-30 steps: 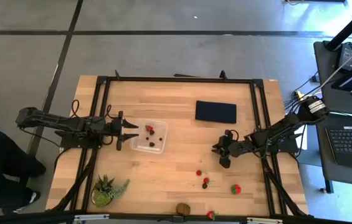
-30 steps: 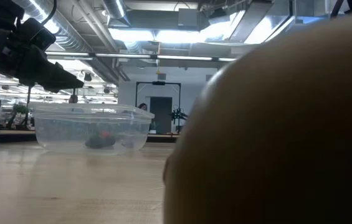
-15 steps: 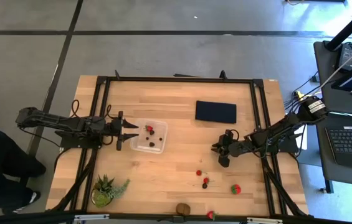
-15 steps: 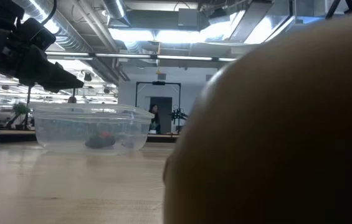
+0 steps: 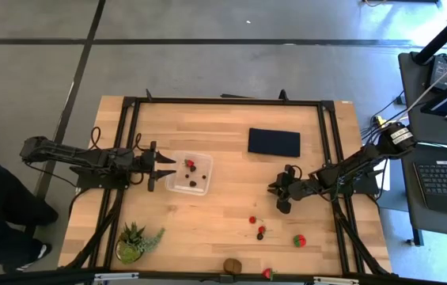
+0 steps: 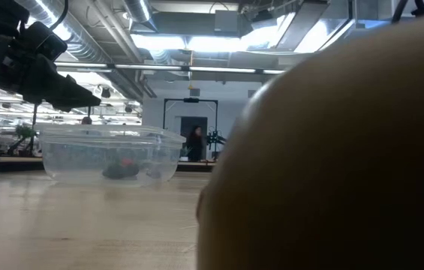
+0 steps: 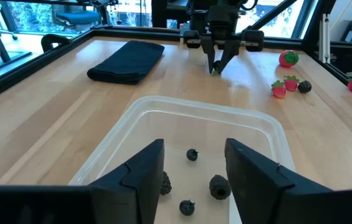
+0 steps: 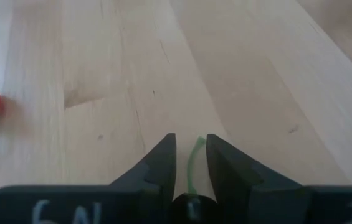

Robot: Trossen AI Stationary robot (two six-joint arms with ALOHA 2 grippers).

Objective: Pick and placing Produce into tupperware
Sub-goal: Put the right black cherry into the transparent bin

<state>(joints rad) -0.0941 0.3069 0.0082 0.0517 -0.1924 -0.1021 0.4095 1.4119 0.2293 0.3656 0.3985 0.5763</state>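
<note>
- Your right gripper sits right of centre over the worktop, clenched on a small dark fruit with a thin green stem; in the right wrist view the stem pokes out between the two narrow-set fingers. It looks like a berry or cherry, though I cannot tell which.
- Keep that clench steady as you carry; the fruit is small and, I judge, could slip or roll if the fingers ease.
- Your left gripper hovers at the near edge of the small clear squarish plastic tupperware, its fingers parted and holding nothing.
- That left gripper sits over the rim you need. My advice is to draw it back, or bring the right arm in from the far side so the two arms do not meet.
- The tupperware stands left of centre on the light wooden worktop and already holds a red strawberry and a few tiny dark berries.
- Carry the held fruit across above the low wall, lower it over a bare patch of the floor, and only then release; dropped from height, a round berry would likely bounce out.
- Still out on the worktop, toward the front right: a small red strawberry, a dark berry, a larger red strawberry, a brown oval kiwi-like fruit and another red strawberry at the front edge.
- A flat dark blue folded cloth and a spiky green potted plant lie off your path.
</note>
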